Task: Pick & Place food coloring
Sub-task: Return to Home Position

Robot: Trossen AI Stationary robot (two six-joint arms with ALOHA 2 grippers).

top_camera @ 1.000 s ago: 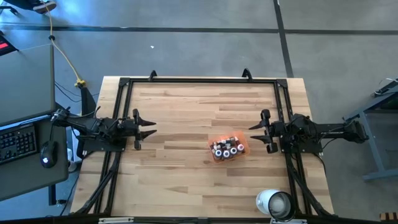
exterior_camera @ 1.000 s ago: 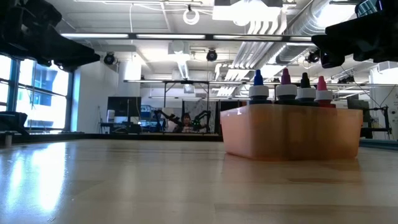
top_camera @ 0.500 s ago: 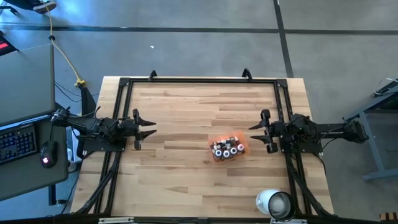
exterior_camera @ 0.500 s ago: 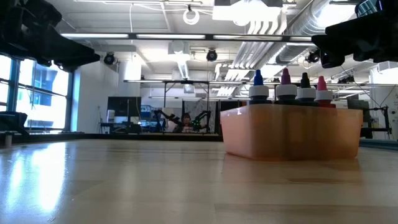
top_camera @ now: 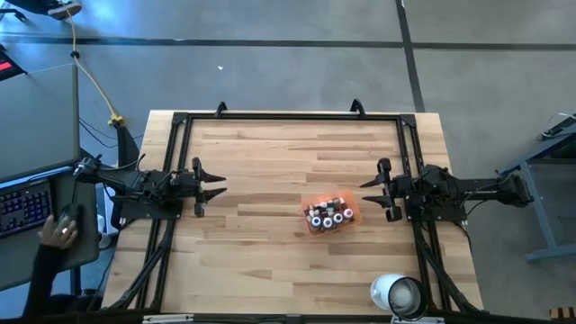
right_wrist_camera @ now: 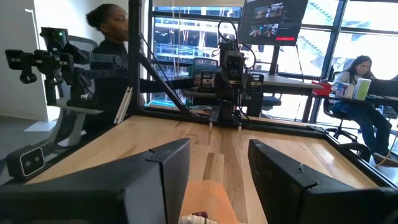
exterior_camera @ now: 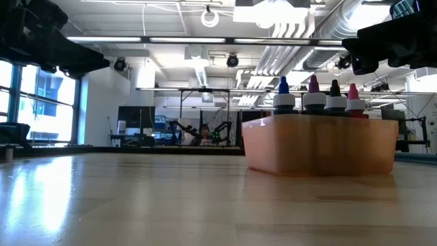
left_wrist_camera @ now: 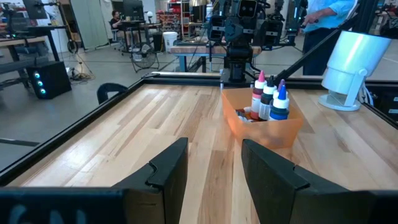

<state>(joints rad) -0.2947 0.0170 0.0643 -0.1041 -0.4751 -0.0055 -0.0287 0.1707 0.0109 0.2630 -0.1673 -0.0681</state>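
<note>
Grippers first: left gripper (top_camera: 214, 187) hovers over the left side of the table (top_camera: 270, 144), fingers (left_wrist_camera: 166, 171) parted with bare wood showing between them, holding nothing; right gripper (top_camera: 371, 187) sits at the right side, just beside the orange bin (top_camera: 356, 207), jaws likewise apart and empty. Food coloring bottles (top_camera: 328, 215) stand packed, mostly upright, inside that bin, right of table centre; 4 pointed caps, blue, purple, dark and pink, rise above its wall in the low view; no bottle seen loose on the wood. White lamp (top_camera: 396, 294) stands at the table edge on the right arm's side, well apart.

Assessment: each bottle is judged very light, smooth-walled and somewhat squeezable, easily toppled when crowded; best hold is across the whitish body below the cap, modest pinch, lifted straight up; the tapered cap would likely slip. Placement appears complete.
</note>
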